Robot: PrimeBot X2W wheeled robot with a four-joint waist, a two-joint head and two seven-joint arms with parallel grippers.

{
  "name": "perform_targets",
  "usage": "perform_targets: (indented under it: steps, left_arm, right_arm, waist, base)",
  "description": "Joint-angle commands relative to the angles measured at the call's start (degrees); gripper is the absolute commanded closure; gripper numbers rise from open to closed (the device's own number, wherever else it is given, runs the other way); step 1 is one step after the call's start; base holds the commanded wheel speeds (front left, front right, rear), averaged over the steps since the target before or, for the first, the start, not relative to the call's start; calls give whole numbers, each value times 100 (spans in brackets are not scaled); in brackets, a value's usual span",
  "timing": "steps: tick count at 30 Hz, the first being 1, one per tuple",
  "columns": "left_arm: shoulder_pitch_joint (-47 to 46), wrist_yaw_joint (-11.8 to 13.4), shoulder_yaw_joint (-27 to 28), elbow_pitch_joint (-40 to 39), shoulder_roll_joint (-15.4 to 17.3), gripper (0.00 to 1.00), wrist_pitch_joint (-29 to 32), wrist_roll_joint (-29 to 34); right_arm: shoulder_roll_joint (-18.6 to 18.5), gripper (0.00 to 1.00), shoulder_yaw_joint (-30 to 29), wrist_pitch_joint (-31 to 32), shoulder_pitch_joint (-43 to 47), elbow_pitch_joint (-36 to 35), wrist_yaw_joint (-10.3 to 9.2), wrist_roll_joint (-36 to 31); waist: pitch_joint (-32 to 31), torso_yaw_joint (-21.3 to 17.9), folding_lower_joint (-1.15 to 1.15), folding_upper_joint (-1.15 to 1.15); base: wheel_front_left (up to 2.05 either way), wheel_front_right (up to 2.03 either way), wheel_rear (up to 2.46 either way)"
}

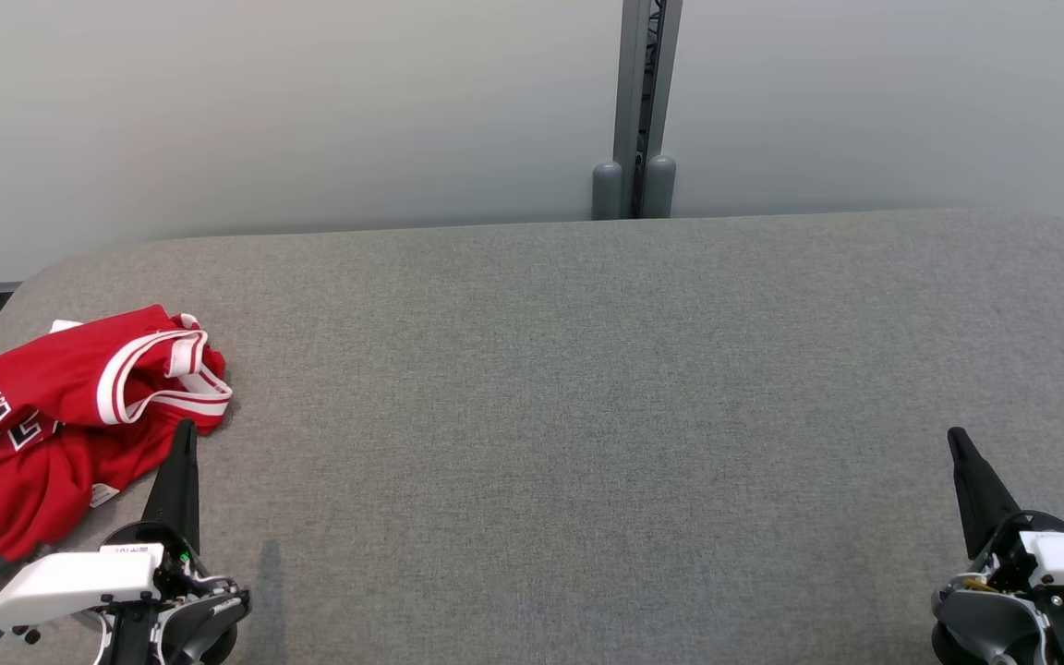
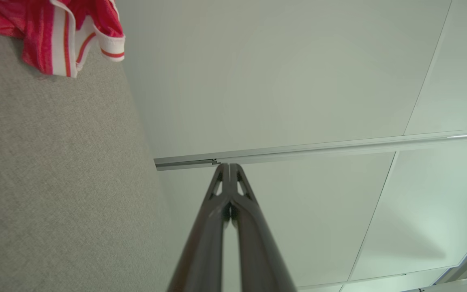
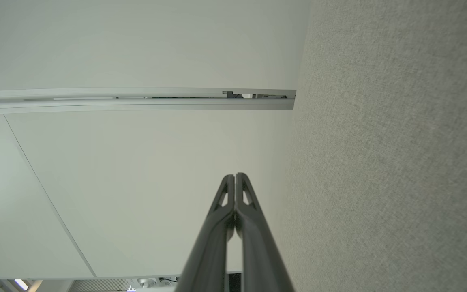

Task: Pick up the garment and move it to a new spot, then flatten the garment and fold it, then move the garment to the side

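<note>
- The garment point(image 1: 42, 416) is a red sports jersey with white-and-red striped trim at the neck and armholes and black-and-white lettering across its front. You can see a small white tag near its lower hem.
- It lies crumpled, not flattened, at the left end of the grey table point(image 1: 587, 388), close to the table's near edge. Part of it runs out of the head view on the left.
- The striped trim is bunched up at the side of the heap that faces the middle of the table. In the left wrist view, that same trim shows in the upper left corner.
- Your left gripper point(image 1: 185, 434) sits over the table's near left part, just beside the jersey. Its two dark fingers are pressed together along their length and point towards the table's far edge.
- In the head view its tip overlaps the jersey's hem, but the left wrist view shows the cloth lying off to one side of the fingers, apart from them. It grips nothing.
- Your right gripper point(image 1: 957, 441) is over the table's near right part, well away from the garment. It is clenched too, and its fingers are empty.
- Behind the table's far edge stands a pale wall point(image 1: 310, 111), with a grey upright post point(image 1: 635, 111) near the middle of that edge.
</note>
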Motion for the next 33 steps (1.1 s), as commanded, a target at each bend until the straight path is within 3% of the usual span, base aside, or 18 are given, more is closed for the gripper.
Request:
perform_targets:
  steps: [1,33]
  left_arm:
    - [-81,-17,14,-12,18,100,11,-3]
    - [-81,-17,14,-12,18,100,11,-3]
  right_arm:
    - [-28,100,1,5,-24,12,15,-22]
    - [-28,100,1,5,-24,12,15,-22]
  waist:
    - [0,0,0,0]
    - [0,0,0,0]
  base:
    - [0,0,0]
    - [0,0,0]
